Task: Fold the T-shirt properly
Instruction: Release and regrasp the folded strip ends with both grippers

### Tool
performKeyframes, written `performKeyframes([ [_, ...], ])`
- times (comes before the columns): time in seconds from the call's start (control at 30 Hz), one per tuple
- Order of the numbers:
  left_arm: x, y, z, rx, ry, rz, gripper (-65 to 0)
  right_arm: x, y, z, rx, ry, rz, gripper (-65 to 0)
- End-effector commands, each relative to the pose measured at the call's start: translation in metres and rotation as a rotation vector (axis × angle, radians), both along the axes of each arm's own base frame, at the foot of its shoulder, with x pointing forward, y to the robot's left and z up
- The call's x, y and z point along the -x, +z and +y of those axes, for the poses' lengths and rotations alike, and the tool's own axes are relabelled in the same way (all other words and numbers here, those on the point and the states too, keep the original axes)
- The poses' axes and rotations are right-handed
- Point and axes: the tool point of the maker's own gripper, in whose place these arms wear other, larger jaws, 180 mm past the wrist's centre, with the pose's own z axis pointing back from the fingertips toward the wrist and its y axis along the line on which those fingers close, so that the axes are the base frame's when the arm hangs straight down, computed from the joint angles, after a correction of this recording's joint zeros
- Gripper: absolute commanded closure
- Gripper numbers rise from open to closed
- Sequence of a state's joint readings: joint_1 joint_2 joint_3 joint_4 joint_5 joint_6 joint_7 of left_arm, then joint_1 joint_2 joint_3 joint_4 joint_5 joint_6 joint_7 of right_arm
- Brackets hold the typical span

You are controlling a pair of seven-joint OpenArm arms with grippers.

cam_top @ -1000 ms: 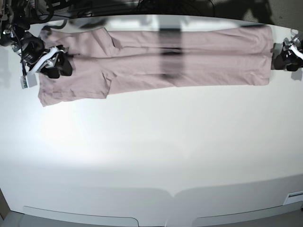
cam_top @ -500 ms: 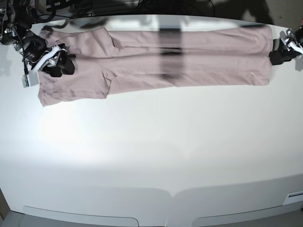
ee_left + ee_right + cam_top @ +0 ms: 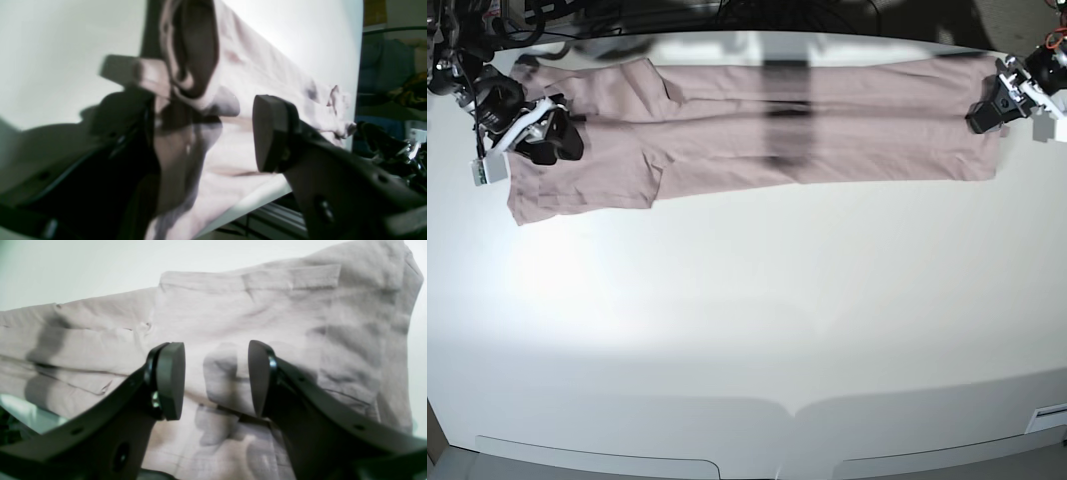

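The glossy white table (image 3: 747, 330) is bare along its near edge, and the dusty-pink cotton T-shirt (image 3: 827, 125) lies flat in a long narrow band along the far edge, nearly corner to corner. It looks light, soft and limp, likely to sag and slide, so it is best pinched through the stacked layers at its two ends. There the left gripper (image 3: 997, 98) and right gripper (image 3: 216, 378) each hang with fingers about half open, holding nothing; no containers are in view.

Left wrist view is blurred: near jaw of the left gripper (image 3: 213, 133) smears into the T-shirt (image 3: 267, 80), contact unclear. Right gripper (image 3: 216, 380) hides cloth beneath it. Base view: surface (image 3: 747, 330) front edge in view.
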State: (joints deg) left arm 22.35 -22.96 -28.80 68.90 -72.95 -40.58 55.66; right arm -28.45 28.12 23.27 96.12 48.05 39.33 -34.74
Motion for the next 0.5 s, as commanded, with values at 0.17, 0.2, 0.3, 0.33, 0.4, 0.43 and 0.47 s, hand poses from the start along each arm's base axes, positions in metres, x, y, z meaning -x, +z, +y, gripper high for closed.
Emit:
performKeyframes([
  [0.17, 0.001, -0.007, 0.013, -0.092, 0.008, 0.01, -21.2, -0.01, 0.019, 0.002, -0.043, 0.002, -0.065, -30.6],
  [0.2, -0.001, -0.008, 0.017, -0.12, 0.015, 0.004, -16.6, -0.01, 0.018, 0.002, -0.04, 0.003, -0.063, -30.6],
  [0.3, -0.006, -0.008, 0.026, -0.173, 0.042, -0.026, -2.3, -0.01, 0.018, 0.002, -0.04, 0.004, -0.06, -30.6],
  [0.33, -0.008, -0.007, 0.028, -0.177, 0.055, -0.04, 0.0, -0.009, 0.018, 0.002, -0.039, 0.004, -0.059, -30.6],
  [0.4, -0.013, -0.003, 0.031, -0.18, 0.079, -0.066, 0.0, -0.009, 0.017, 0.002, -0.039, 0.005, -0.057, -30.5],
  [0.43, -0.015, -0.002, 0.033, -0.186, 0.087, -0.075, 0.0, -0.009, 0.017, 0.002, -0.039, 0.006, -0.056, -30.5],
  [0.47, -0.016, -0.002, 0.036, -0.2, 0.088, -0.08, 0.0, -0.009, 0.017, 0.002, -0.04, 0.005, -0.057, -30.5],
])
